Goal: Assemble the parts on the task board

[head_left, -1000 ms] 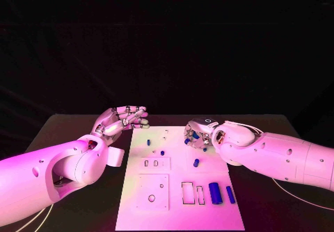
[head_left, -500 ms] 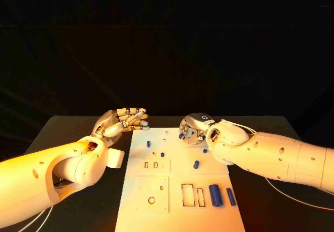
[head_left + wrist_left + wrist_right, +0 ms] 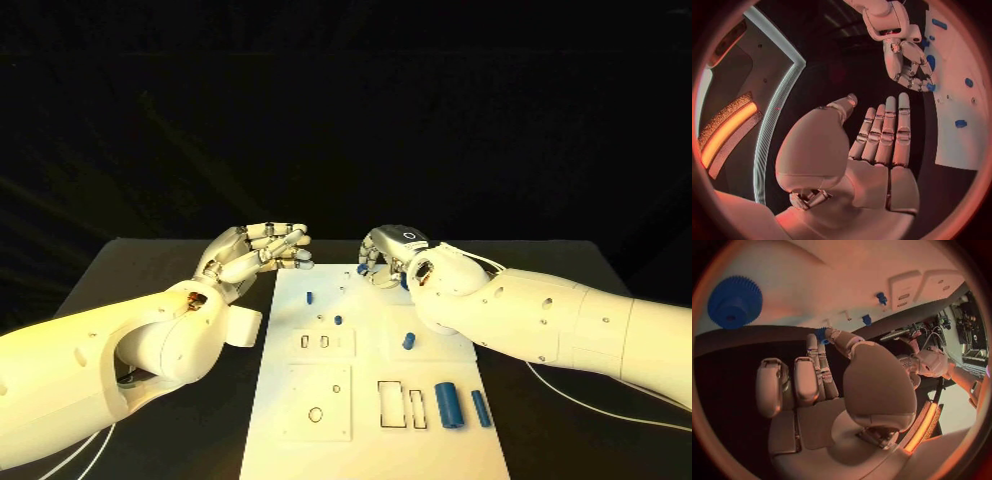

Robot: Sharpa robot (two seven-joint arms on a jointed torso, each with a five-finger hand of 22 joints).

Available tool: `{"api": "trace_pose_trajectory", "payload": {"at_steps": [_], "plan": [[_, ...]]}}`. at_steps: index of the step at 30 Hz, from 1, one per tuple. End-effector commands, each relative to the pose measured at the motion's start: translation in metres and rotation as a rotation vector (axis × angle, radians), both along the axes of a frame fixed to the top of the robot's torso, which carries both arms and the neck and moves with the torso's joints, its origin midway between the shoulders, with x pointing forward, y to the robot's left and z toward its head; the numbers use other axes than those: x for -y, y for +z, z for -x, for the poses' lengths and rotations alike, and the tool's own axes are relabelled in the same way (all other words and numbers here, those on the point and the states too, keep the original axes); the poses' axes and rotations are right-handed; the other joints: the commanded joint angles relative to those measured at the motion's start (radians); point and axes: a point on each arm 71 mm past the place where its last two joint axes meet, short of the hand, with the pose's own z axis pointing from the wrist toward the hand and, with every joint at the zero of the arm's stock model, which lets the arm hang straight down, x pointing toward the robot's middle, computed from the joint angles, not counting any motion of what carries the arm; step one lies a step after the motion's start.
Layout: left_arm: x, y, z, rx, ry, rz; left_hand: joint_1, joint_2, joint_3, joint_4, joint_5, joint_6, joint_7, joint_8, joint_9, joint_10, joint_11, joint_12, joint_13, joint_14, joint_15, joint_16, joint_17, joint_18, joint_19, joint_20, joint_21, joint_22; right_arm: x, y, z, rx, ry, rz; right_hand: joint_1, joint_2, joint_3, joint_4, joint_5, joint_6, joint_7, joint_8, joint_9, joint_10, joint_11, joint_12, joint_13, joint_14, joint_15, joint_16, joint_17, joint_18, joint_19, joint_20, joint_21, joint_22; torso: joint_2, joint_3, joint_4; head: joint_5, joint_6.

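The white task board (image 3: 361, 440) lies in the middle of the black table. My right hand (image 3: 387, 255) hovers over the board's far edge and pinches a small blue part (image 3: 821, 335) between thumb and fingertip; the same part (image 3: 930, 87) shows at its fingertips in the left wrist view. A blue gear (image 3: 734, 301) lies on the board under that hand. My left hand (image 3: 264, 250) hangs beside the board's far left corner, fingers apart and empty. Small blue pegs (image 3: 309, 296) (image 3: 338, 320) (image 3: 408, 341) and two blue cylinders (image 3: 447, 403) (image 3: 480, 408) rest on the board.
Square inset plates (image 3: 320, 341) (image 3: 320, 398) and narrow rectangular slots (image 3: 389, 400) mark the board's near half. A thin cable (image 3: 577, 395) trails from my right arm over the table. Bare black table (image 3: 144, 270) lies to the left of the board.
My right hand has moved toward the board's far edge and slightly left, keeping its pinch. The left hand has barely shifted.
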Motion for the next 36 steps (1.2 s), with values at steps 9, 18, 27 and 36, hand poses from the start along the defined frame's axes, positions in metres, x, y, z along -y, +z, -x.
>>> {"api": "trace_pose_trajectory", "payload": {"at_steps": [9, 18, 27, 36], "plan": [[0.005, 0.003, -0.001, 0.007, -0.026, 0.013, -0.005, 0.006, 0.007, 0.000, 0.005, 0.000, 0.032, -0.003, 0.002, -0.001, 0.002, -0.004, 0.002, -0.007, 0.000, 0.003, 0.001, 0.009, -0.006, 0.001, 0.003, 0.001, -0.009, 0.000, -0.006, 0.020, -0.022, -0.026, 0.004, 0.008, 0.002, 0.001, 0.003, -0.002, -0.001, 0.002, 0.017, 0.004, 0.001, 0.002, 0.002, 0.026, -0.008, 0.004, 0.001, -0.004, -0.004, -0.005, -0.002, 0.011, 0.002, -0.0010, 0.0020, 0.005, -0.005], [0.005, 0.006, -0.002, 0.011, -0.028, 0.014, -0.004, 0.006, 0.008, -0.002, 0.004, 0.000, 0.032, -0.003, 0.002, -0.001, 0.003, -0.004, 0.002, -0.010, 0.000, 0.007, 0.005, 0.009, -0.008, 0.001, 0.006, 0.003, -0.017, -0.005, -0.005, 0.001, -0.007, -0.031, 0.003, 0.007, 0.002, 0.001, 0.003, -0.005, 0.001, 0.002, 0.019, 0.002, 0.002, 0.000, 0.002, 0.026, -0.008, 0.004, -0.001, -0.003, -0.004, -0.005, -0.003, 0.011, 0.002, -0.0007, 0.0020, 0.008, -0.010], [0.005, 0.008, -0.003, 0.015, -0.025, 0.013, -0.005, 0.006, 0.008, -0.001, 0.004, 0.000, 0.033, -0.003, 0.002, -0.001, 0.003, -0.004, 0.002, -0.011, 0.001, 0.008, 0.006, 0.008, -0.009, 0.001, 0.008, 0.004, -0.020, -0.009, -0.004, -0.022, 0.001, -0.032, 0.002, 0.006, 0.002, 0.001, 0.003, -0.008, 0.002, 0.001, 0.021, 0.000, 0.003, -0.001, 0.002, 0.026, -0.007, 0.005, -0.001, -0.003, -0.006, -0.005, -0.005, 0.009, 0.002, -0.0002, -0.0006, 0.012, -0.013], [0.006, 0.009, -0.003, 0.017, -0.028, 0.014, -0.005, 0.006, 0.008, -0.001, 0.004, 0.000, 0.033, -0.003, 0.002, -0.001, 0.003, -0.004, 0.002, -0.011, 0.001, 0.008, 0.006, 0.008, -0.009, 0.001, 0.008, 0.004, -0.024, -0.011, -0.006, -0.024, 0.000, -0.032, 0.001, 0.005, 0.002, 0.001, 0.003, -0.012, 0.003, 0.000, 0.022, -0.001, 0.003, -0.002, 0.002, 0.025, -0.007, 0.004, -0.003, -0.003, -0.007, -0.005, -0.006, 0.007, 0.003, -0.0004, 0.0011, 0.011, -0.011]]}}
